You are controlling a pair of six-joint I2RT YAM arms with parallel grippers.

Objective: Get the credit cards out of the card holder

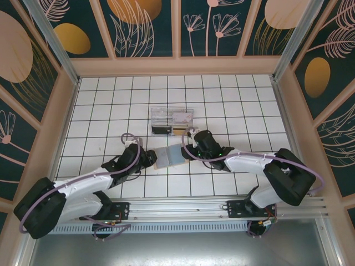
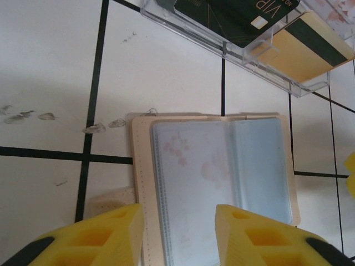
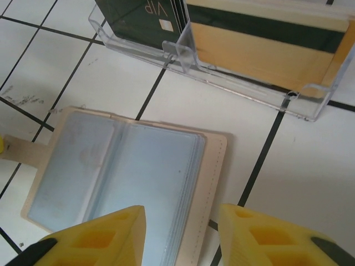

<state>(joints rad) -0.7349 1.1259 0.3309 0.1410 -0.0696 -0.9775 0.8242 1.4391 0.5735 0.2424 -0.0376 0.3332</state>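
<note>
The white tiled surface [image 1: 111, 100] carries a clear plastic compartment box [image 1: 172, 119] near its middle. One compartment of the box holds a dark card marked VIP [image 2: 233, 14], standing on edge. The compartment beside it holds a tan card with a dark stripe [image 3: 260, 47].

Just on the near side of the box, apart from it, the card holder [image 1: 169, 157] lies opened flat with its blue-grey lining up. In the top view its long axis runs left to right and its fold runs away from the arms. A small tan tab [image 3: 16, 152] sticks out from its left side. No credit cards can be seen inside the holder's clear sleeves, where only faint pink marks show on the left page.

The left end effector [image 2: 180, 233] hangs over the holder's left edge with its yellow fingers apart and gripping nothing. The right end effector [image 3: 183, 235] does the same at the right edge. Bare tiles lie on both sides and towards the far wall.
</note>
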